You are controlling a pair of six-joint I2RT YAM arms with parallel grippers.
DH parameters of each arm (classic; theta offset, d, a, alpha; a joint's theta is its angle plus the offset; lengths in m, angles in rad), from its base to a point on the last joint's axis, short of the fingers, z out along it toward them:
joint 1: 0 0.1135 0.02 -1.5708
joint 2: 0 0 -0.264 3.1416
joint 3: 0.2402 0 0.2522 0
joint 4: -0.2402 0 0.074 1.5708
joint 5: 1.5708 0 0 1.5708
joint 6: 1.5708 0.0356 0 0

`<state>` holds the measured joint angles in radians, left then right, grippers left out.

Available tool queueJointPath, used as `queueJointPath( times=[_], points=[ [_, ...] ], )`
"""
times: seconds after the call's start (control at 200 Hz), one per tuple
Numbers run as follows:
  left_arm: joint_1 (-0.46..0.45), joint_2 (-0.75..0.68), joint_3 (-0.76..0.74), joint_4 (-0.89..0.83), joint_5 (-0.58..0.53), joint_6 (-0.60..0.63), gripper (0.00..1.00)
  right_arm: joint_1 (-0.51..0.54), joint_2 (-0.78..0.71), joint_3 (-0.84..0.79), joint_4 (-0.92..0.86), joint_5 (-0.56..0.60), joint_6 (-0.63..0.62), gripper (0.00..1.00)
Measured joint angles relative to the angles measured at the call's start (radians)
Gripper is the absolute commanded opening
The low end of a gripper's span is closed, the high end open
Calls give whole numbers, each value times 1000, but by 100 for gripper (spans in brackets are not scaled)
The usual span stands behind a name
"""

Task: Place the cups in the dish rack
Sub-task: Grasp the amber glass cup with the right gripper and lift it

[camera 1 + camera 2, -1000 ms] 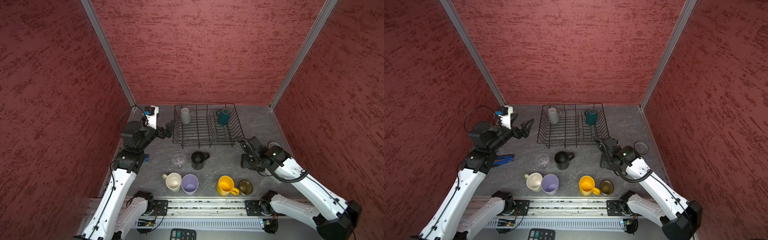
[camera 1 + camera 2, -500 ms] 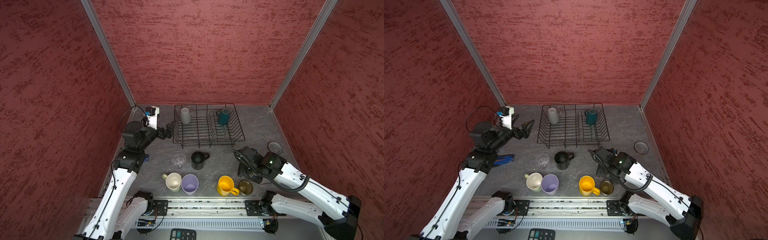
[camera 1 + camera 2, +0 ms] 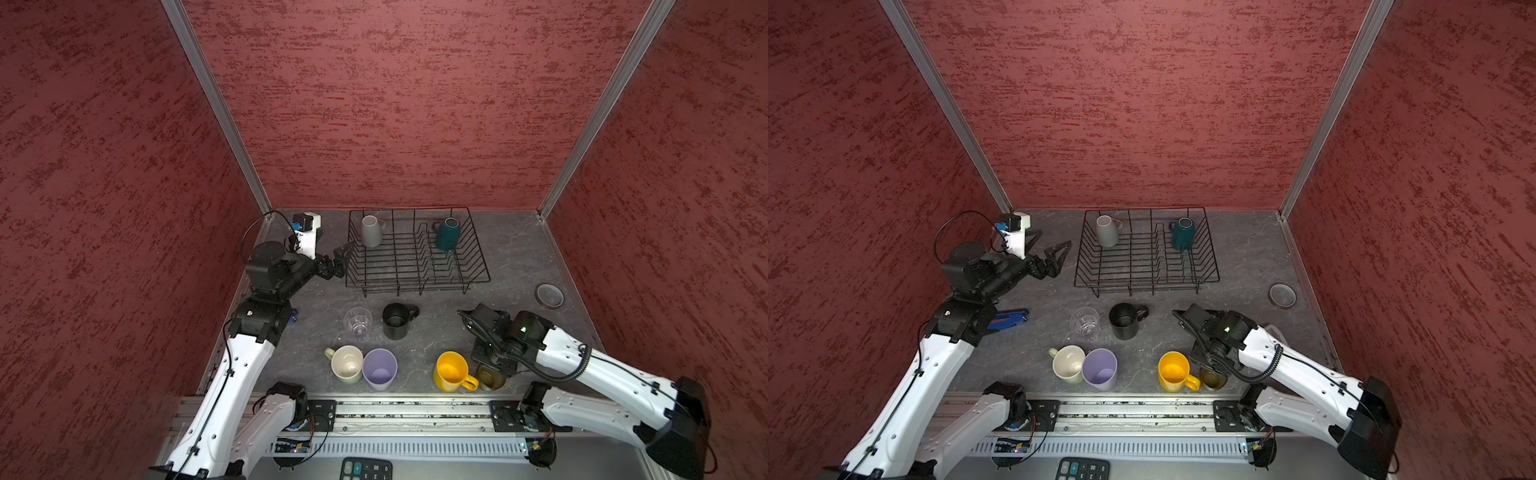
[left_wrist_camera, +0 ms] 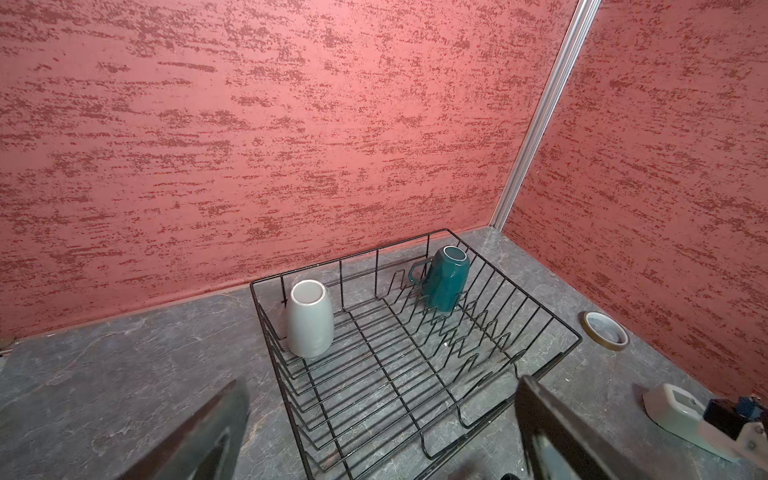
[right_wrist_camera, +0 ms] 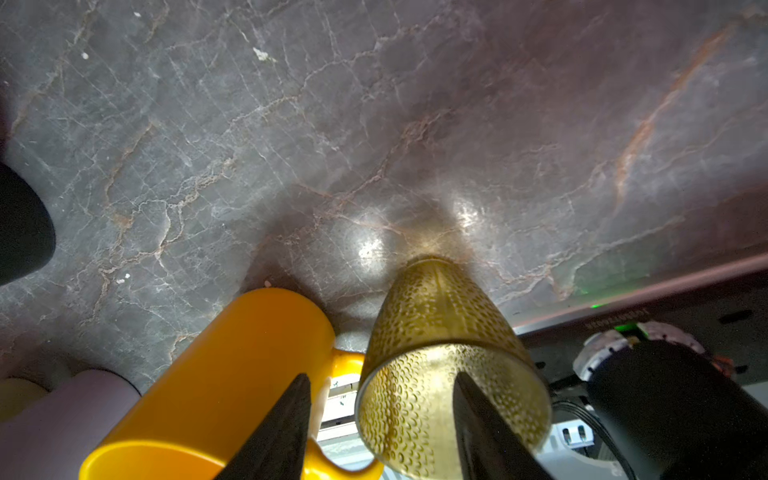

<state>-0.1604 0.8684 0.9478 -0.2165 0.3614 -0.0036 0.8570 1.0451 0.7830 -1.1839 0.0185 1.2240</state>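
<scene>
We read very little here. In both top views, down at 6 o'clock beyond the table's edge, the calculator (image 3: 365,469) (image 3: 1084,469) shows a "+" on a teal key, with "00" and "0" on dark keys beside it; its other keys are too small to read. In the right wrist view, lettering on a dark plate (image 5: 615,323) stays illegible.

Dimpled amber cup (image 5: 436,324), yellow mug (image 5: 232,365)
</scene>
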Motion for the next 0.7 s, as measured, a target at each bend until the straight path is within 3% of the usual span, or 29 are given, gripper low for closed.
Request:
queueJointPath(
  times=[0.391, 0.701],
  points=[
    [0, -15, 0, 0, 3, -3, 99, 0, 48, -42, 87, 4, 10, 46],
    [0, -15, 0, 0, 3, -3, 100, 0, 126, -58, 106, 54, 0, 26]
  ],
)
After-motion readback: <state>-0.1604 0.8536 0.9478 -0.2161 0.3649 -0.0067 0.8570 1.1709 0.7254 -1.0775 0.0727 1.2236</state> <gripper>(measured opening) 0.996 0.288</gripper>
